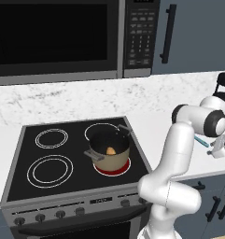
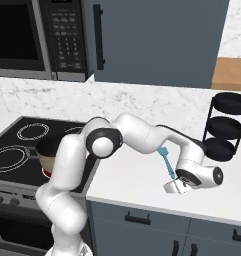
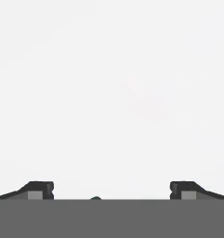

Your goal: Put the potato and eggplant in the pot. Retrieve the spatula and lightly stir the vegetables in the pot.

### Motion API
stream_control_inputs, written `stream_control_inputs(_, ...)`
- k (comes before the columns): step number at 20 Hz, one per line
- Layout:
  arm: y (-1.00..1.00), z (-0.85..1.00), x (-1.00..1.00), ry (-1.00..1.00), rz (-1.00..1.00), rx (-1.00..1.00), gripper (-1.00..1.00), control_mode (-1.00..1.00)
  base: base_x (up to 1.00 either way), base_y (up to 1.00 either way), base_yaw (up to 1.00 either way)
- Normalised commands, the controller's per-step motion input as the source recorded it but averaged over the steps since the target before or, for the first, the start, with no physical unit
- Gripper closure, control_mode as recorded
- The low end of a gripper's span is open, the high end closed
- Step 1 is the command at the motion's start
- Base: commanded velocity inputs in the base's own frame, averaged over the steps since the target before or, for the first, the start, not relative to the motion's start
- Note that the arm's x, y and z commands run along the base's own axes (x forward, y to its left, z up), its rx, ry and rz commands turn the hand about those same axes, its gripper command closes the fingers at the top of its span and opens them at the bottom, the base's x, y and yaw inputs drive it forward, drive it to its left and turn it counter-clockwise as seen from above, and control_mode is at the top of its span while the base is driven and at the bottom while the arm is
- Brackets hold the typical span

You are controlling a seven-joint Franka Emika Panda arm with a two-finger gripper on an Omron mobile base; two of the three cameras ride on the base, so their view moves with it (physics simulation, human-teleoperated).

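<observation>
The jaws stand wide apart, low over the white bench [image 2: 142, 185] to the right of the stove [image 1: 20, 163]. The gripper [image 2: 174, 187] sits at the near end of the light-blue spatula [image 2: 166, 161], which lies flat on the bench. The potato [image 1: 111, 151] rests inside the pot [image 1: 109, 161] on the front right burner.

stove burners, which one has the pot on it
The front right burner, glowing red under the pot. The other three show as white rings on the black stove top, with nothing on them.
</observation>
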Motion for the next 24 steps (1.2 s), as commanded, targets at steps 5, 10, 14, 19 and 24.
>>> stream_control_inputs(5, 0.00, 0.00, 0.29, 0.00, -0.01, 0.01, -1.00, -1.00, 0.00, 0.00, 0.00)
stream_control_inputs(10, 0.03, 0.00, 0.27, 0.00, 0.00, 0.05, -1.00, -1.00, 0.00, 0.00, 0.00)
stream_control_inputs(14, 0.00, 0.00, 0.20, 0.00, 0.00, 0.04, -1.00, -1.00, 0.00, 0.00, 0.00)
stream_control_inputs(19, 0.01, 0.00, 0.18, 0.00, 0.00, 0.03, -1.00, -1.00, 0.00, 0.00, 0.00)
stream_control_inputs(24, 0.06, -0.05, 0.10, 0.01, 0.00, 0.00, -1.00, -1.00, 0.00, 0.00, 0.00)
